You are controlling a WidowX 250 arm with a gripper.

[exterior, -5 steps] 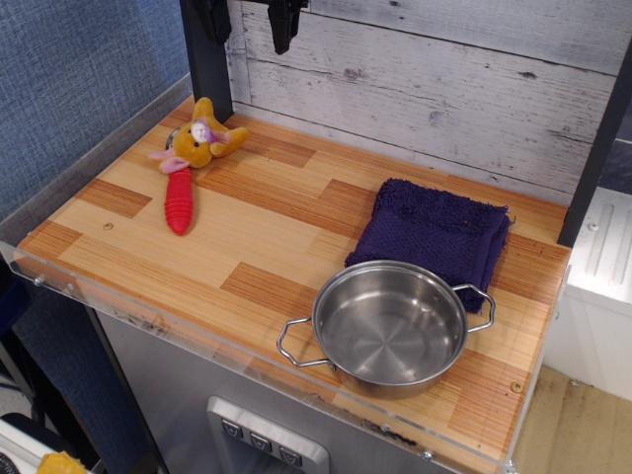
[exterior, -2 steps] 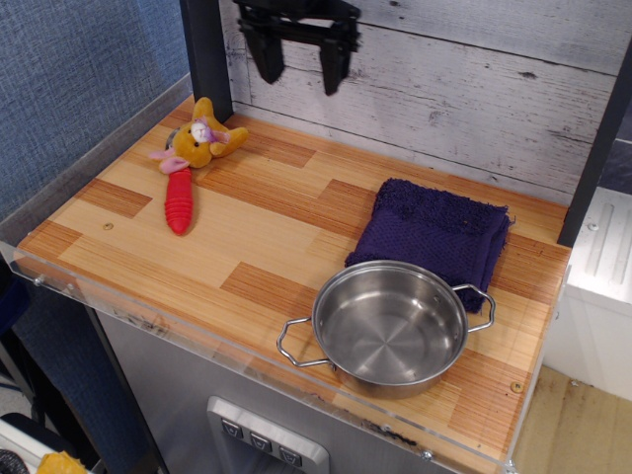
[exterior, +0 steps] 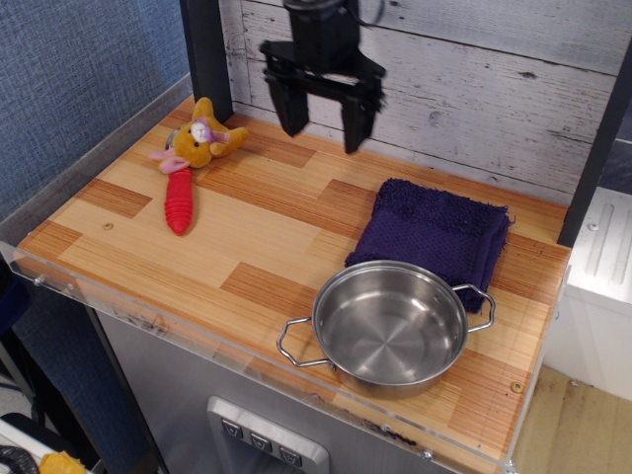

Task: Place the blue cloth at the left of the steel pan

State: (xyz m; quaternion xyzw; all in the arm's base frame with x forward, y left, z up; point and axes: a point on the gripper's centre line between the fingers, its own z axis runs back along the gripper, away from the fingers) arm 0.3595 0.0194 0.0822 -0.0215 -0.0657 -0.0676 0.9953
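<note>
The blue cloth (exterior: pixel 434 233) is a folded navy-purple terry towel lying flat at the back right of the wooden table. The steel pan (exterior: pixel 390 326) stands upright and empty just in front of it, touching or overlapping the cloth's front edge, with wire loop handles at left and right. My gripper (exterior: pixel 324 130) is black, open and empty. It hangs in the air above the back middle of the table, to the left of the cloth and apart from it.
A yellow plush toy lies on a utensil with a red ribbed handle at the back left. A dark post (exterior: pixel 205 54) stands behind it. A white plank wall (exterior: pixel 474 89) backs the table. A clear plastic lip (exterior: pixel 197 341) runs along the front edge.
My gripper has come down and to the right from the top of the view, and its open fingers now hang lower, nearer the cloth. Cloth, pan and toy have not moved.
</note>
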